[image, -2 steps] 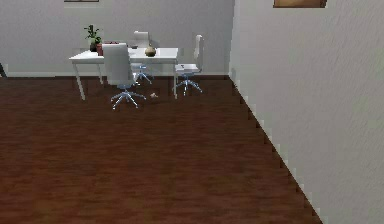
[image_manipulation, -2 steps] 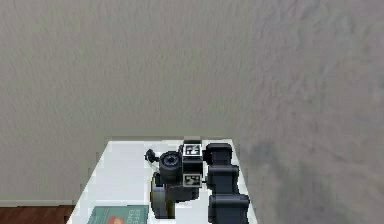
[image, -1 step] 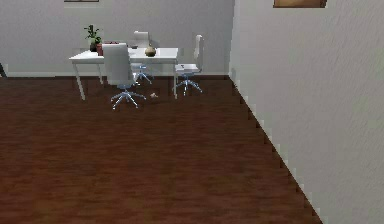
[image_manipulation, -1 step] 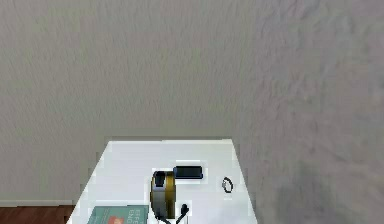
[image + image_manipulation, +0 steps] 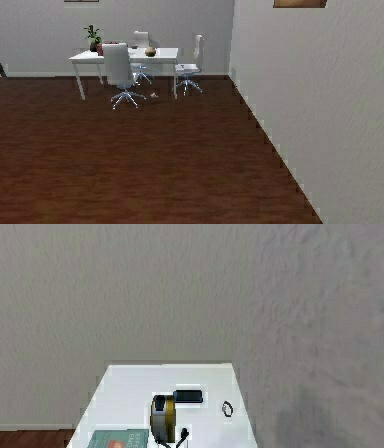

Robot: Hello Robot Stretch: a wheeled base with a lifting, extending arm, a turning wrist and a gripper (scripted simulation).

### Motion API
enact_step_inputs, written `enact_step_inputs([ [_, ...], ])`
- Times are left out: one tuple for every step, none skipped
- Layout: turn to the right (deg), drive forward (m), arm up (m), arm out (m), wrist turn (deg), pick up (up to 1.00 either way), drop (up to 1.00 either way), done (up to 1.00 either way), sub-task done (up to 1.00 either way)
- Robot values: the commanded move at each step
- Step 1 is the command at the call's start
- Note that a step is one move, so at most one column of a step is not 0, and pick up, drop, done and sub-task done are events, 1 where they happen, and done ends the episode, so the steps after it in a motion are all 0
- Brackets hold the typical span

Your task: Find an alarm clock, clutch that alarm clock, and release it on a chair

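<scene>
Forward view, upper left: white desk (image 5: 85,56) with a plant (image 5: 93,38) at its left end, a swivel chair (image 5: 122,70) in front, a bowl (image 5: 150,51) on top and a second chair (image 5: 190,66) at the right end. We take these chairs as the drop spot, well apart from us across bare floor.

Arm side view, bottom centre: white table (image 5: 130,389). Left to right on it: a book (image 5: 112,439) at the bottom edge, a dark-and-yellow thing (image 5: 163,419) standing upright just left of centre, a black slab (image 5: 187,396) lying flat just up-right of it, and a small ring (image 5: 227,409) further right. We judge the dark-and-yellow thing the likeliest alarm clock, though its shape does not settle it. Its long axis runs up-down the frame.

Pincer state: we cannot tell. We judge the reach would come up from the bottom edge just right of centre. That puts the candidate slightly left of that line, near the table's lower edge, so a small leftward shift in frame, then a short reach.
</scene>
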Motion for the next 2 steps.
enact_step_inputs([
  [0.0,0.00,0.10,0.00,0.0,0.00,0.00,0.00,0.00],
  [0.0,0.00,0.30,0.00,0.0,0.00,0.00,0.00,0.00],
])
